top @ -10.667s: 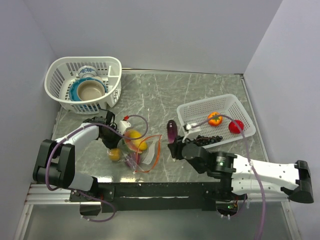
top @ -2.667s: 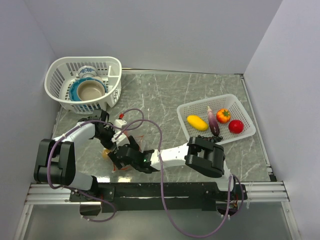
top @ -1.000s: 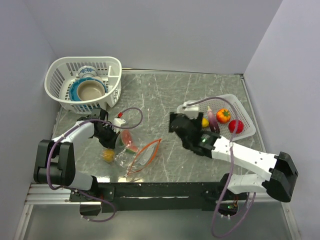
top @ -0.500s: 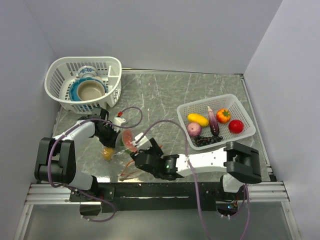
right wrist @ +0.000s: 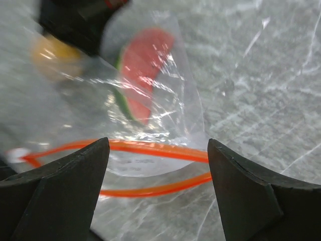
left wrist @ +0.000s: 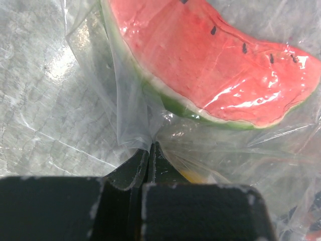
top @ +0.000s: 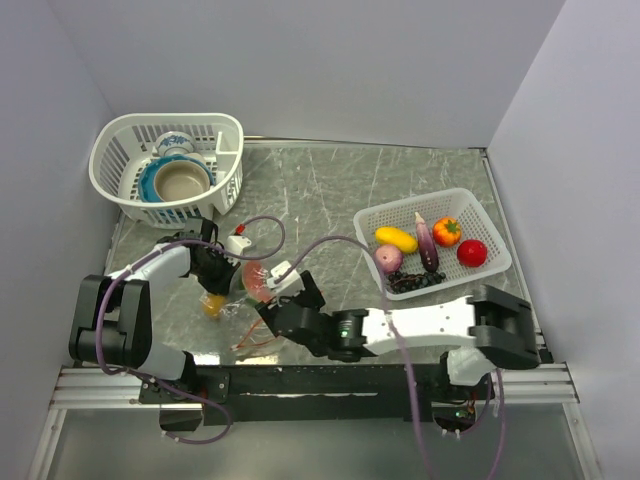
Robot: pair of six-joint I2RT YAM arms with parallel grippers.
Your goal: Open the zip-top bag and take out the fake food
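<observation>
The left gripper (left wrist: 149, 150) is clamping its jaws together on a fold of the small clear crinkly zip-top bag (left wrist: 125, 95), at the end away from the mouth. The bag is lying on the grey marbled table (top: 330, 190) in front of the left arm. The right gripper (right wrist: 157, 150) is hovering with its fingers wide apart, directly above the orange-red zip strip (right wrist: 150, 147). The two lips of the strip are standing apart, so the mouth is judged to be open. A red plastic watermelon slice (right wrist: 142, 75) with a green rind is lying inside, nearest the mouth. A blurred yellow-orange round fruit (right wrist: 49, 56) is sitting further back beside the left gripper, apparently under the film. The step in hand is judged to be reaching in for the watermelon slice. To do it well, the right gripper is entering between the two lips rather than pressing down on the upper one, since a finger outside the bag would be pinching film together with the toy. The fingers are best set across the flat faces of the slice, not its curved rind. The left gripper is serving as the anchor, so its clamp must hold while the slice is drawn out along the line of the mouth. The white plastic basket (top: 415, 203) at the right, which is holding other toy pieces, is the likely place to set it.
</observation>
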